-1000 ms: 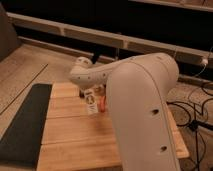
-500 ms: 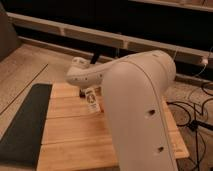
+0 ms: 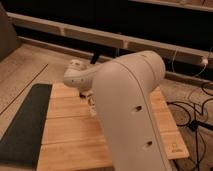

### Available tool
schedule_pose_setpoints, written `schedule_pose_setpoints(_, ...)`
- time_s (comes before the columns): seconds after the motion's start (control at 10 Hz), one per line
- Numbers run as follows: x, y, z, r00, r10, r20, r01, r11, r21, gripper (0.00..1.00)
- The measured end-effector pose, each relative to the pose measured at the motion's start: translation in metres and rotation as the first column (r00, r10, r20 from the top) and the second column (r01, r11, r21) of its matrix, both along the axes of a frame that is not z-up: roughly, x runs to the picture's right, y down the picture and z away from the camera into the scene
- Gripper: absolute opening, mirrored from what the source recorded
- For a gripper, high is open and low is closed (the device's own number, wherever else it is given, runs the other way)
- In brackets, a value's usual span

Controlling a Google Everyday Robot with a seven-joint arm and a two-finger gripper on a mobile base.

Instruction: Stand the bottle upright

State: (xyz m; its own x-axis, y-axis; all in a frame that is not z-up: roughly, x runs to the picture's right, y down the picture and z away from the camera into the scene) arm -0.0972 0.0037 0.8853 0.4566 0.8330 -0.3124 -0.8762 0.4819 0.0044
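Forearm (image 3: pixel 132 110) now hides more; gripper (image 3: pixel 88 98) hangs over table (image 3: pixel 65 127) at bottle (image 3: pixel 92 107), whether it grips cannot be told. Bottle is likely light and slick, so hold it mid-body.

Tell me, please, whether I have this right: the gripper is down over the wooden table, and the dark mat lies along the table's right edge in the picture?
Not quite: in the camera view the dark mat lies along the left edge of the wooden table, not the right. The rest holds: the gripper is down over that table, under the white arm.
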Motion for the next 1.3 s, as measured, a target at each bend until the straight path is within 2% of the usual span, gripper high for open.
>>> schedule_pose_setpoints(0.3,-0.010,-0.022,-0.003,0.999,0.010,0.031,-0.012,0.9969,0.078,0.02)
schedule_pose_setpoints(0.6,-0.013,-0.025,-0.006,0.998,0.020,0.057,-0.026,0.9927,0.118,0.00)
schedule_pose_setpoints(0.9,-0.013,-0.033,-0.009,0.994,0.042,0.100,-0.060,0.9814,0.182,0.00)
schedule_pose_setpoints(1.0,-0.012,-0.037,-0.011,0.992,0.048,0.120,-0.073,0.9746,0.212,0.00)
schedule_pose_setpoints(1.3,-0.013,-0.040,-0.014,0.986,0.031,0.166,-0.074,0.9635,0.257,0.00)
